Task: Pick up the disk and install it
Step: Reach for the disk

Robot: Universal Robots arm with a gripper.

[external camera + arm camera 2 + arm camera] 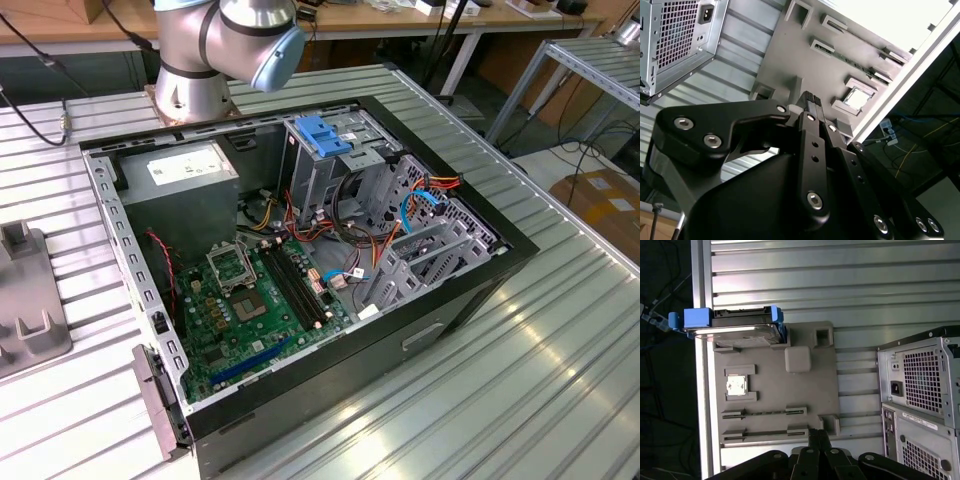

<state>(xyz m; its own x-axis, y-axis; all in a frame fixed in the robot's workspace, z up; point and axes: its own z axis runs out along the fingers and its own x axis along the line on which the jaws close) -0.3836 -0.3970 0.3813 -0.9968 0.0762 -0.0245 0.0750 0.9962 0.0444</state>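
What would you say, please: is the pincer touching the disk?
Apart. In the first wrist view, bare grey tray lies between the pincer and the disk resting at the tray's other end.

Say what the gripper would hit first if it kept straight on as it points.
Probably the grey tray, ahead of the gripper in the first wrist view; depth is unclear. The disk stands off that line.

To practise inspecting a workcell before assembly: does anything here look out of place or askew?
The disk in its blue carrier sits at the edge of the grey tray, one blue end appearing to jut past the tray and the table rail. Otherwise nothing stands out.
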